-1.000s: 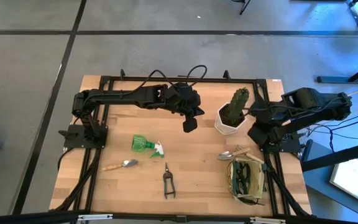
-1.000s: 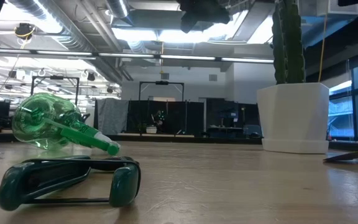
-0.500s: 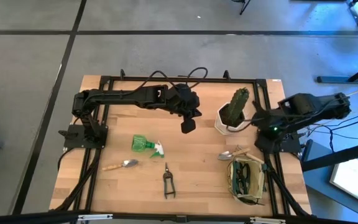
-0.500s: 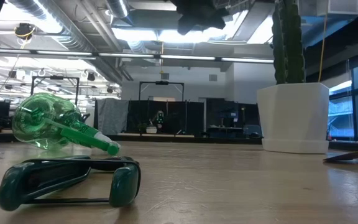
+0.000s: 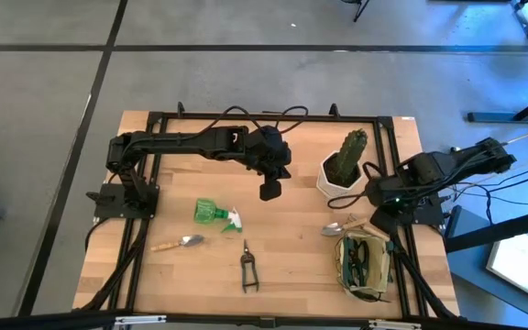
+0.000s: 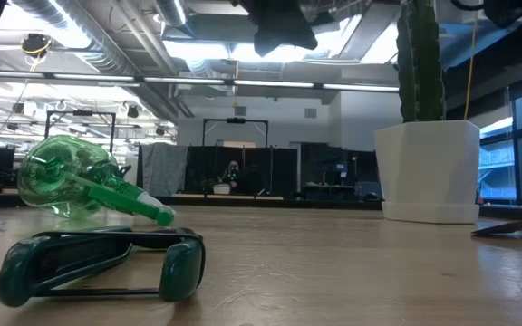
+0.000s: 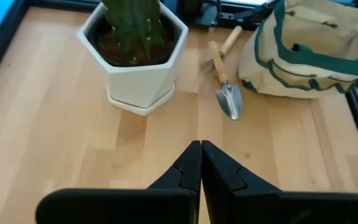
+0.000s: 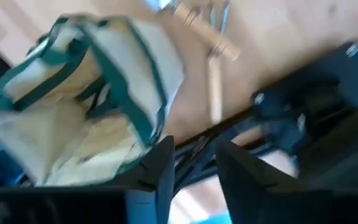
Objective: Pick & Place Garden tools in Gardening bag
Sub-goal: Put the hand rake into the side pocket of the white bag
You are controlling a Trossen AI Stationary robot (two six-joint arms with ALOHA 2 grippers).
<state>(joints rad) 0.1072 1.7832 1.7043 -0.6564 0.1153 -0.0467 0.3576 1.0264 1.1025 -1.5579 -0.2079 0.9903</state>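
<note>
Gardening bag [image 5: 363, 266]: stands at the right front corner of the table [image 5: 291, 266], mouth up, with dark shears visible inside it, so part of the load appears already packed. Five tools lie outside it. A trowel [image 5: 345, 225] and a hand fork rest just beside the bag, between it and the white cactus pot [image 5: 340, 180]; the pot is not part of the load. The green spray bottle [image 5: 216, 214], a second trowel [image 5: 180, 243] and one pair of shears [image 5: 247, 267] lie apart on the left and middle of the table, each flat and clear of its neighbours, which should allow a grasp from above.

Left claw [image 5: 269, 189]: fingers pressed together and empty, hanging above the table's middle on an arm stretched out from the left rear, with the pot, the near trowel and the bag ahead of it. Right claw [image 8: 194, 165]: fingers slightly apart and holding nothing, on an arm folded close at the table's right edge, aimed down over the bag and the near trowel's wooden handle.
</note>
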